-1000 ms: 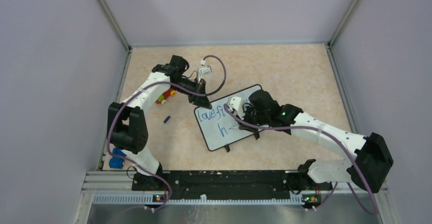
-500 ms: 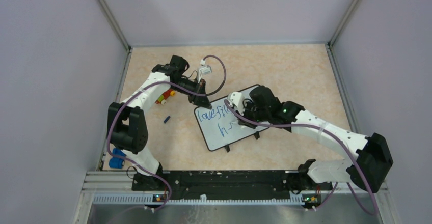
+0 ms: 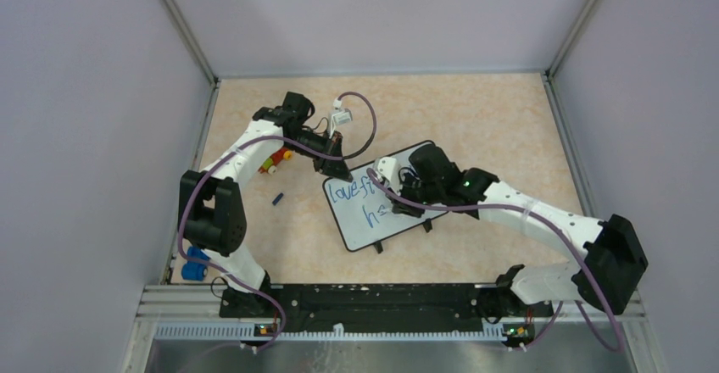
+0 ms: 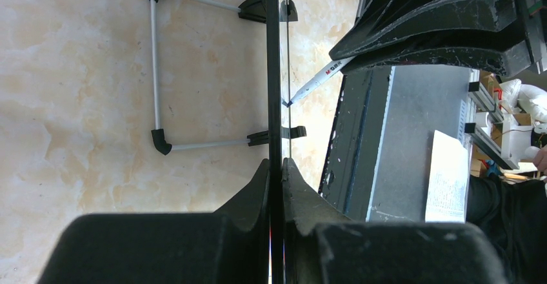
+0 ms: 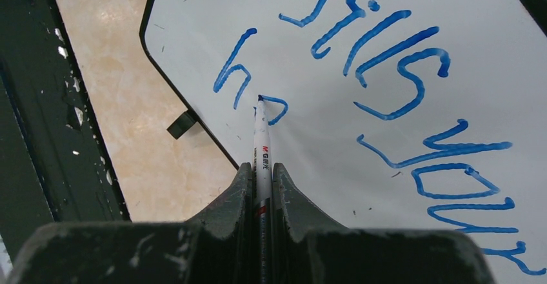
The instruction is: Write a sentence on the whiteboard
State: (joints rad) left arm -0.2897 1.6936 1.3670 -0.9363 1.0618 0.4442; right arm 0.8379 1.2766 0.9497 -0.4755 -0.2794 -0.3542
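Roughly at the middle of the surface [image 3: 492, 119], the whiteboard [image 3: 353, 229] sits askew, its far left corner pinched by the left end effector [image 3: 336, 168]. The right end effector [image 5: 261, 168] is clamped on a white marker [image 5: 261, 139], whose tip touches the board beside the "h" of the sentence [image 5: 387, 29].

On the beige table [image 3: 475, 119] lie a small blue cap [image 3: 277, 198], a colourful toy, and a blue object [image 3: 195, 264].
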